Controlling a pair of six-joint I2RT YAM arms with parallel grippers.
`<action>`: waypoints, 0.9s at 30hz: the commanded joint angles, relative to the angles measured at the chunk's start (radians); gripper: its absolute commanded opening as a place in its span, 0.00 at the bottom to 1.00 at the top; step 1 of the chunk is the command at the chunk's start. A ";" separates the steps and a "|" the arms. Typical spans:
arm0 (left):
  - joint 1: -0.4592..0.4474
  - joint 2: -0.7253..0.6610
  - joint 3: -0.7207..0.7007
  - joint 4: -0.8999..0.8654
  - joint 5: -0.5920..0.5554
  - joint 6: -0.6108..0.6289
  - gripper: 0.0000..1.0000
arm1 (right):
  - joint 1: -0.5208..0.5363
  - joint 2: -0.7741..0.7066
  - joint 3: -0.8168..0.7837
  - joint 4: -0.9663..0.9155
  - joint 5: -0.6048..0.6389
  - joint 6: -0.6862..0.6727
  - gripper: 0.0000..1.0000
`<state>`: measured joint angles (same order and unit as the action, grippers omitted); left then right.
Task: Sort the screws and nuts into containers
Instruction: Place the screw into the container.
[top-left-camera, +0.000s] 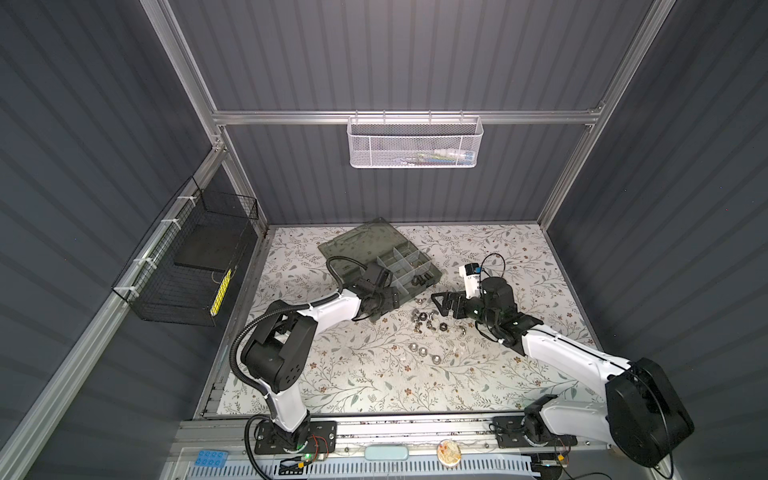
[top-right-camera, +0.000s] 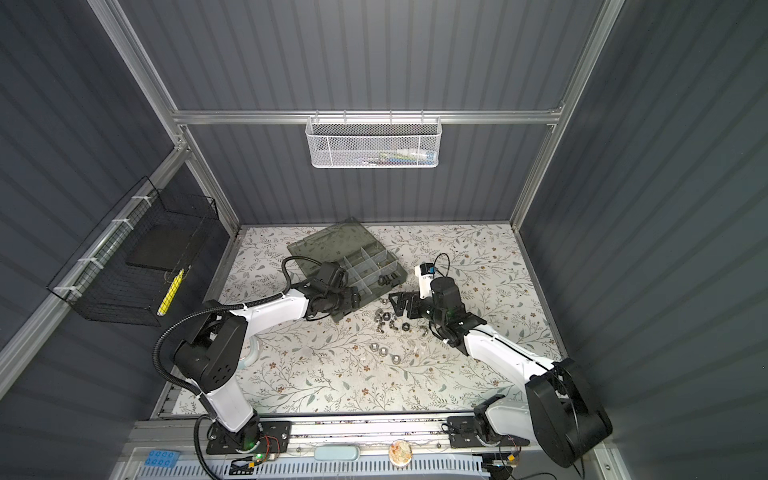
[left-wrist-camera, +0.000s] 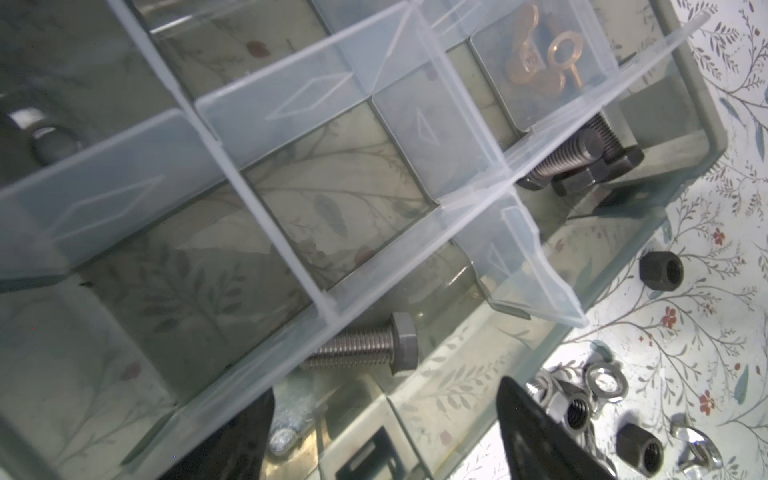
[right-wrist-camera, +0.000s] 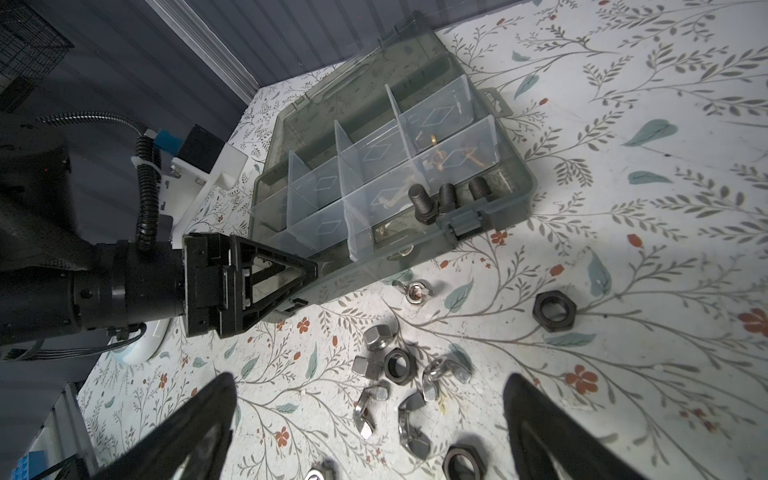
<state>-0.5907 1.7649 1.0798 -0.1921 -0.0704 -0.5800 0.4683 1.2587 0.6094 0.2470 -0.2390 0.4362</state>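
Note:
The grey-green organizer case (top-left-camera: 432, 277) lies open, its containers split by pale dividers (left-wrist-camera: 266, 216). My left gripper (left-wrist-camera: 386, 436) is open over the case's near corner, nothing between its fingers (left-wrist-camera: 536, 432). Just beyond them a silver hex screw (left-wrist-camera: 365, 347) lies in a compartment. Dark screws (right-wrist-camera: 424, 203) fill the end compartment, and brass pieces (left-wrist-camera: 536, 58) sit in the one beside it. Loose nuts (top-left-camera: 428, 322) lie on the table in front of the case: silver wing nuts (right-wrist-camera: 411, 428) and dark hex nuts (right-wrist-camera: 555, 309). My right gripper (right-wrist-camera: 370, 419) hangs open above them.
The smoky lid (top-left-camera: 357, 243) lies flat behind the case. Three silver nuts (top-left-camera: 424, 351) sit nearer the front. A white mesh basket (top-left-camera: 415, 143) hangs on the back wall. On the left wall is a black wire basket (top-left-camera: 187, 270).

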 joint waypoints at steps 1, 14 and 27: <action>0.015 -0.022 -0.026 -0.086 -0.044 0.026 0.88 | 0.004 0.000 0.006 0.009 0.007 -0.016 0.99; 0.117 -0.079 -0.061 -0.103 -0.009 0.068 0.96 | 0.004 0.014 0.013 -0.005 0.027 -0.014 0.99; 0.080 -0.214 -0.054 -0.047 0.106 0.139 1.00 | 0.003 0.056 0.053 -0.081 0.118 -0.008 0.99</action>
<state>-0.4877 1.5978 1.0328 -0.2459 0.0013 -0.4778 0.4683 1.3056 0.6369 0.1890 -0.1532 0.4370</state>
